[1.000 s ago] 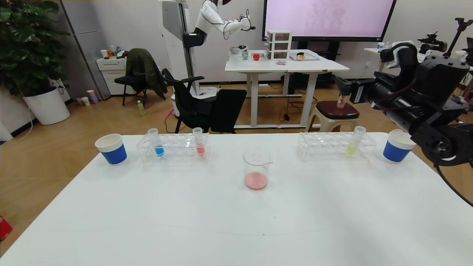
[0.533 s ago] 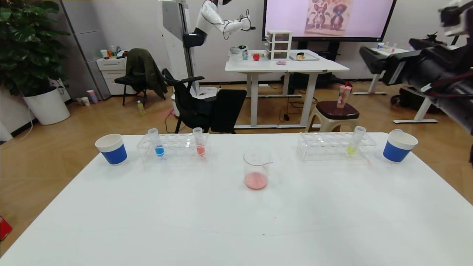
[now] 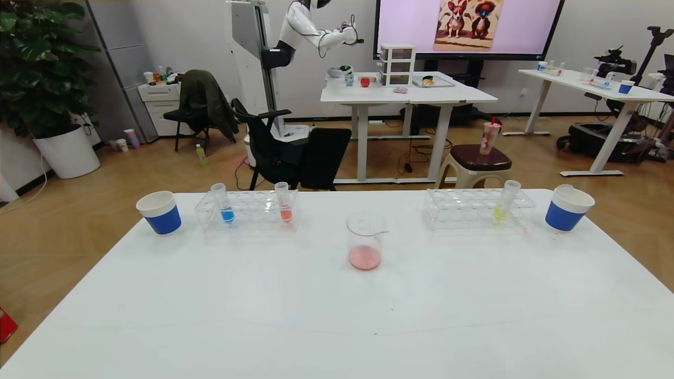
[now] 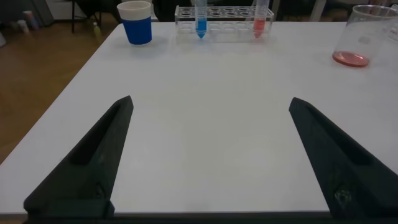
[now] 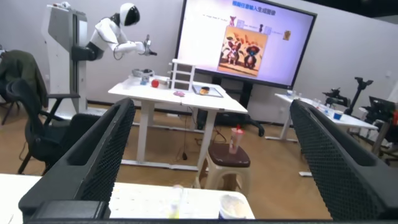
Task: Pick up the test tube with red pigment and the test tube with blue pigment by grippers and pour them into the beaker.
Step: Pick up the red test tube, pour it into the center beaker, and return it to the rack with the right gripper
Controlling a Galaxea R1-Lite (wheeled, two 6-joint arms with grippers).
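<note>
The short clear glass beaker [image 3: 365, 241] stands mid-counter, well apart from both racks, holding a shallow pink-red pool, so a red pour looks done. The clear tube of bright blue liquid [image 3: 225, 202] stands upright in the clear plastic rack [image 3: 247, 211] on the robot's left, a clear tube of orange-red liquid [image 3: 284, 201] a few holes along. I judge the blue tube is next: the left tool [image 4: 208, 158], low over the white counter [image 3: 337, 316] with its fingers spread and empty, must reach forward and close on it. The right tool [image 5: 211, 162] (raised, facing the room) is spread and empty too. Neither shows in the head view.
</note>
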